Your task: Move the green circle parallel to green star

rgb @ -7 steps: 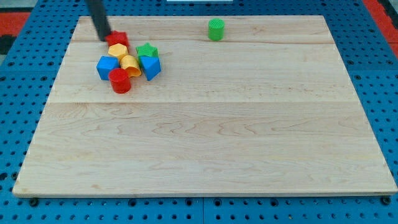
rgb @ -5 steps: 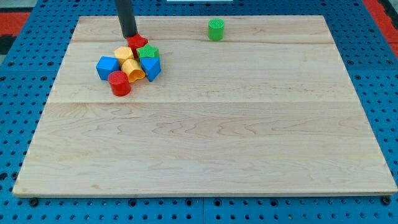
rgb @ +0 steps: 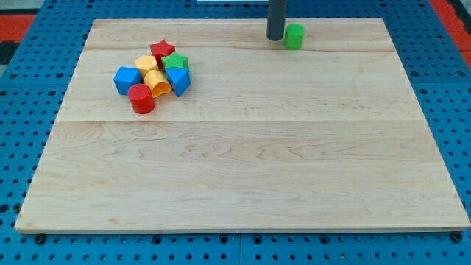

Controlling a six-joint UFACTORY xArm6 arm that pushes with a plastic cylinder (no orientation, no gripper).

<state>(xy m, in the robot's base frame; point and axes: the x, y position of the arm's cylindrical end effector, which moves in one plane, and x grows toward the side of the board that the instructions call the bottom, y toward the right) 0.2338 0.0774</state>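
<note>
Light wooden board (rgb: 243,177) lay on blue pegboard surface (rgb: 22,147). 8 blocks total: 2 blue, 2 red, 2 yellow, 2 green. Cluster of 7 at view's upper left: blue cube-like block (rgb: 126,79), blue angular block (rgb: 178,79), red cylinder (rgb: 141,98), red star (rgb: 162,51), two yellow blocks (rgb: 151,73), green star (rgb: 176,62). Green circle (rgb: 294,35) sat alone near top edge, well apart from cluster. My tip (rgb: 275,37) stood just left of green circle, touching or nearly. No claw on rig, bare rod only.
</note>
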